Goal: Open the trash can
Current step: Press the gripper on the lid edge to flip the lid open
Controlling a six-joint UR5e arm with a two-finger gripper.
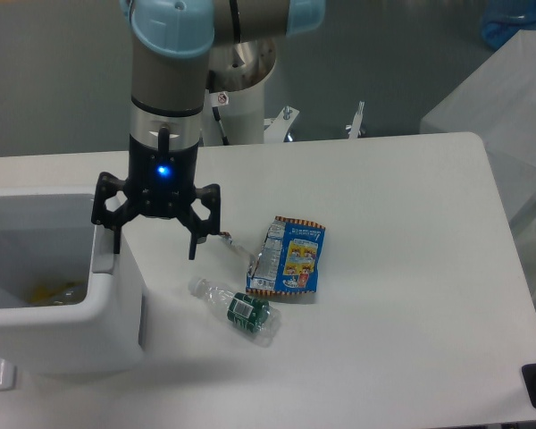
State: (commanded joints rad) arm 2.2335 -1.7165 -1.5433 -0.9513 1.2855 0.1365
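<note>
The trash can [62, 340] is a large white boxy bin at the table's left edge. Its top stands open and I see into the hollow, where something yellowish [49, 293] lies. A grey strip [104, 255] runs along its right rim. My gripper [152, 243] hangs at a tilt over the can's right rim, open and empty. Its left fingertip [113, 239] is at the grey strip, and whether it touches I cannot tell. Its right fingertip [194, 243] is above the table beside the can.
A crushed clear bottle with a green label [237, 311] lies on the white table [402, 340] just right of the can. A blue snack packet [288, 257] lies beyond it. The robot's base [241, 98] stands at the back.
</note>
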